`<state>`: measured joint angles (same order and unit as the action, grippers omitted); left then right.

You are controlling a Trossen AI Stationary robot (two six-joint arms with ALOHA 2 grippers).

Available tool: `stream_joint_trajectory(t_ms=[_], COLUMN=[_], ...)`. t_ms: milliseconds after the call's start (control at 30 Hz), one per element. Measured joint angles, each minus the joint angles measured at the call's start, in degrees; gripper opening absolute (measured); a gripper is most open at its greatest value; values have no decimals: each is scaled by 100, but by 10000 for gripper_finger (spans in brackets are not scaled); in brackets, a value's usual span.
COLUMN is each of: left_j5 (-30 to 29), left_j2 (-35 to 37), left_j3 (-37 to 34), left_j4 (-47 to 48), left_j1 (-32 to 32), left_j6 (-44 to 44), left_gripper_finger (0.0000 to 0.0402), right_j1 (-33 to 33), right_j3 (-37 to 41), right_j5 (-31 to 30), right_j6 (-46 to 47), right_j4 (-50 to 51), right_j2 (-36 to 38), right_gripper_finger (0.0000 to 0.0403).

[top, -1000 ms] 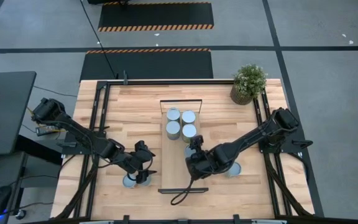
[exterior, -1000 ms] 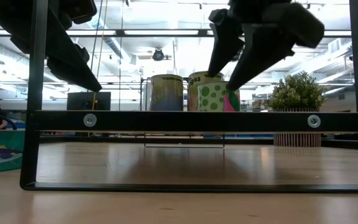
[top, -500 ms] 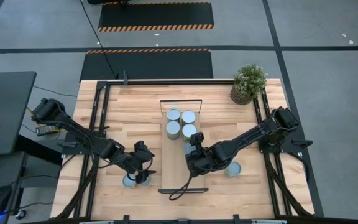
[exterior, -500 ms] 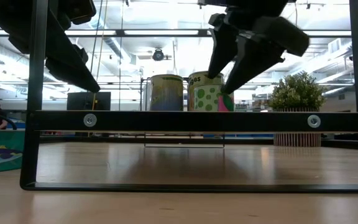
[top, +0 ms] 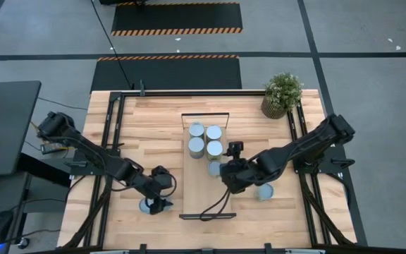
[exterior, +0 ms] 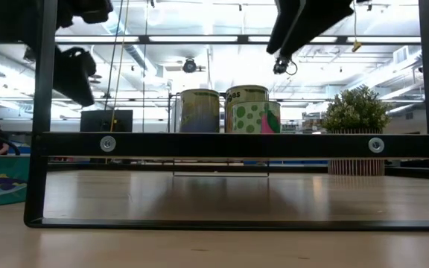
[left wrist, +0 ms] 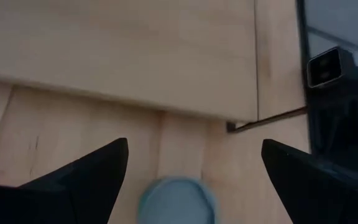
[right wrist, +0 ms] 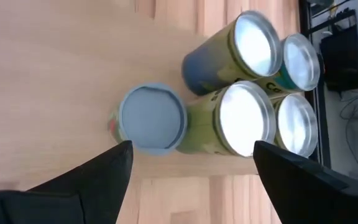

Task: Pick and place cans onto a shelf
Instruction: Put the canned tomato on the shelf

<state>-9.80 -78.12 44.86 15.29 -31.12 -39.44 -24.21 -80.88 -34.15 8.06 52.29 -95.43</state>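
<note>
From above, the shelf [top: 203, 173] runs lengthwise down the middle of the counter [top: 146, 120], with four cans [top: 204, 140] clustered at its far end and a fifth can [top: 214, 168] just beside them toward the near end. The right end effector [top: 235, 148] hovers over that group, holding nothing, while one loose can [top: 263, 192] stands on the counter to the right of the shelf, close under the right arm. The left end effector [top: 155, 204] hangs over another loose can [top: 146, 206] left of the shelf, near its near end (this arm is plainly the nearer one to it). At counter height, the shelved cans [exterior: 233, 110] stand upright in a tight group, and the right end effector [exterior: 283, 56] is raised clear above them. The left wrist camera shows the left end effector [left wrist: 191, 171] spread wide, the can's round top [left wrist: 178, 200] lying between its fingers, upright, so a straight descent should likely straddle it. The right wrist camera shows its end effector [right wrist: 191, 165] also spread, empty, above the fifth can [right wrist: 151, 118], which touches the group.
</note>
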Motion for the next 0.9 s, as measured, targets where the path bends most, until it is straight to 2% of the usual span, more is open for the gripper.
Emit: stream_joint_trajectory(t_ms=[100, 233, 433, 700, 900], left_j5=[-6, 86, 594, 644, 706], left_j2=[-264, -731, -1236, -1286, -1275], left_j3=[325, 532, 803, 1581, 1739], left_j4=[728, 1111, 1440, 2662, 2906], left_j1=[-104, -208, -223, -321, -574], left_j6=[-64, -249, -300, -345, -501], left_gripper_finger=[375, 375, 375, 375, 375], right_j1=[-45, -104, -153, -153, -154], right_j3=[0, 0, 0, 0, 0], right_j5=[-29, -33, -33, -53, -55], right_j6=[137, 275, 282, 286, 355], right_j4=[4, 9, -15, -6, -6], right_j2=[77, 90, 89, 89, 89], right_gripper_finger=[341, 341, 341, 341, 341])
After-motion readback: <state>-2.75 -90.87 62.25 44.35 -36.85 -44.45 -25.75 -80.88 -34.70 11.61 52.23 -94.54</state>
